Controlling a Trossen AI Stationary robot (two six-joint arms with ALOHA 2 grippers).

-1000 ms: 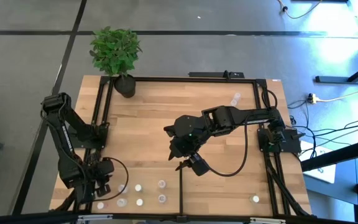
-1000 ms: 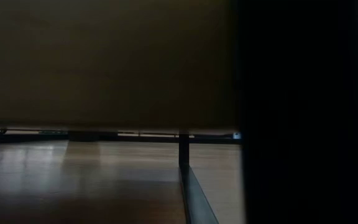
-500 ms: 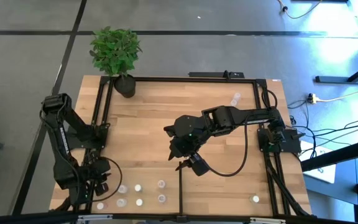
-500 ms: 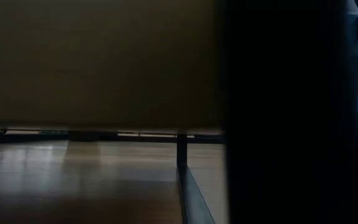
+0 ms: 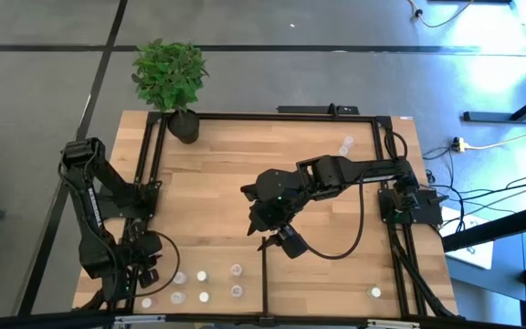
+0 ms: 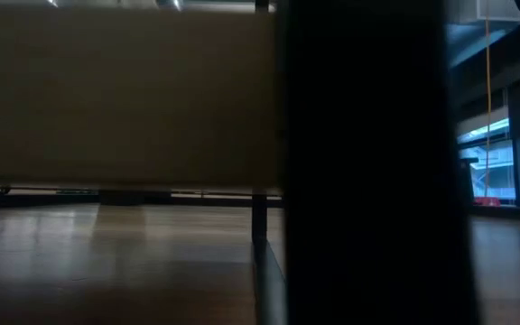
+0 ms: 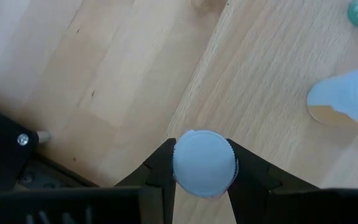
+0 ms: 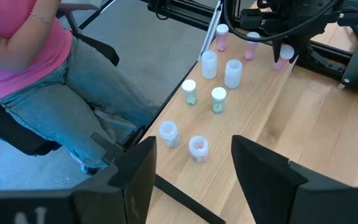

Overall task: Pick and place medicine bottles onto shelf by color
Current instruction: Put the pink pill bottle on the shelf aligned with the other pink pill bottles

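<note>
Bottle (image 7: 204, 163), small and round with a pale ribbed white cap, sits clamped between the two dark fingers of the left hand (image 5: 141, 271) above the near left corner of the counter (image 5: 217, 174), just beside the loose medicine bottles (image 8: 210, 81), which are whitish, greenish or pinkish with white or clear tops and stand near the counter's front edge. Over the middle of the light-wood shelf (image 5: 336, 219), the right hand (image 8: 191, 168) hangs with its fingers apart and nothing between them, and a seated person (image 8: 36, 68) in a pink top shows beyond the counter.
</note>
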